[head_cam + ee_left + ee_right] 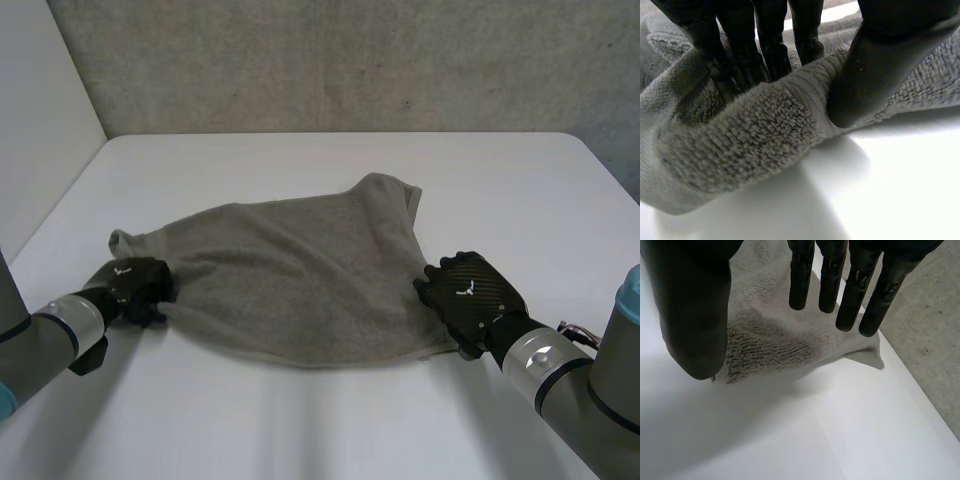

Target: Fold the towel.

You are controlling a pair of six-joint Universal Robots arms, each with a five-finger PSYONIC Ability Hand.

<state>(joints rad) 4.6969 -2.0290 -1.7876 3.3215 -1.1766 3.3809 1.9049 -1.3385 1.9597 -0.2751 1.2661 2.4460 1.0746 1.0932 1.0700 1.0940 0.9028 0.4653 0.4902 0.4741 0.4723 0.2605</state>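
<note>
A grey towel (300,270) lies spread and rumpled on the white table (330,430). My left hand (135,285) is at the towel's near left corner. In the left wrist view a ridge of towel (740,145) is pinched between its fingers (770,50) and its thumb (875,75). My right hand (470,295) is at the towel's near right corner. Seen from the right wrist, its fingers (850,295) are straight and spread, hovering over the towel's corner (770,335) with nothing held.
A grey wall (350,60) runs behind the table's far edge, and a white panel (40,110) stands at the left. Bare table surface surrounds the towel on all sides.
</note>
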